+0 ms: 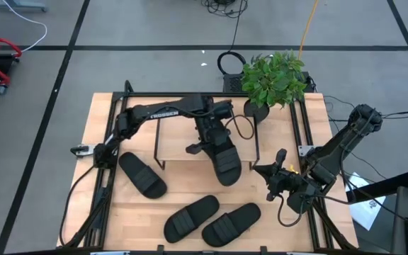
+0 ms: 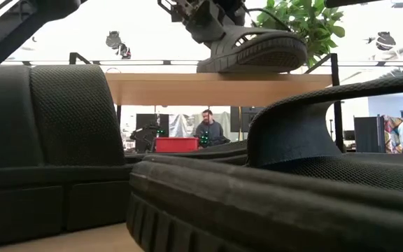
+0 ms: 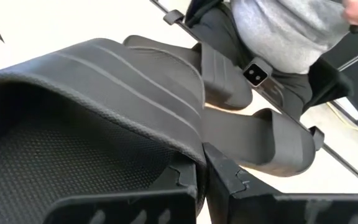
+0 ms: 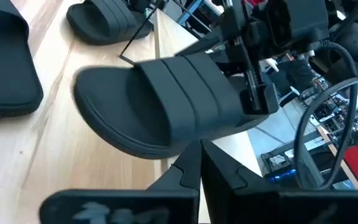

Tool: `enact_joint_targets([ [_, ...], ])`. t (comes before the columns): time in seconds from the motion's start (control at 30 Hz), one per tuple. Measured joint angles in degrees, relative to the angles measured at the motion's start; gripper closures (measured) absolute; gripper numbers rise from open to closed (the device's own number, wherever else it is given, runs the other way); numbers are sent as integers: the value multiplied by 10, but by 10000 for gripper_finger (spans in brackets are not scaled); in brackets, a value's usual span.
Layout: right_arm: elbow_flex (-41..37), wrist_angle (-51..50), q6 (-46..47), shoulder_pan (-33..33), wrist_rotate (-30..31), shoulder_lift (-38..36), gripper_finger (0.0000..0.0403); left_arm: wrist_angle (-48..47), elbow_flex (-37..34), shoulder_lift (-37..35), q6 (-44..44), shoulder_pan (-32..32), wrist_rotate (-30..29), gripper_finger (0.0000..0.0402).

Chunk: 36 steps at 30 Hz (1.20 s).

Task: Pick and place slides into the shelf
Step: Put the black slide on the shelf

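My left gripper (image 1: 205, 138) (image 3: 202, 171) reaches in from the far side over the shelf (image 1: 176, 138) and is shut on one black slide (image 1: 225, 161). In the low view that slide (image 2: 257, 49) lies along the shelf's light plank top (image 2: 215, 87), toward its right end. Three more slides lie soles down on the tabletop: one at the left (image 1: 142, 173) and two side by side at the near edge (image 1: 190, 216) (image 1: 231, 223). My right gripper (image 1: 271, 176) (image 4: 201, 165) is shut and waits right of the shelf, pointing at the held slide (image 4: 160, 112). My left gripper pinches the slide's ribbed strap at its side edge (image 3: 194, 140) between the two fingers (image 3: 229, 177). It comes slanting down from the table's far side. The slide sits nearly level, its sole on or just above the plank top (image 2: 250, 70); which, I cannot tell.
A potted green plant (image 1: 271, 81) stands at the far right corner beside the shelf. Black frame rails (image 1: 307, 142) run along the table's left and right sides. People (image 2: 208, 129) show in the room behind the table.
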Motion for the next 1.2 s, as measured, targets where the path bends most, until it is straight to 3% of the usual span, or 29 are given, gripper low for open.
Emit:
enact_joint_targets([
  [0.33,0,1,3,0,-6,0,403,1,0,0,-18,29,-7,402],
  [0.67,0,1,3,0,-15,0,403,-63,95,0,-2,27,-65,402],
  [0.8,0,1,3,0,-15,0,403,-89,92,-1,4,48,-96,402],
  [1.07,0,1,3,0,-15,0,403,-78,70,-1,2,71,-103,401],
  [1.2,0,1,3,0,-15,0,403,-53,63,-2,-5,67,-138,381],
])
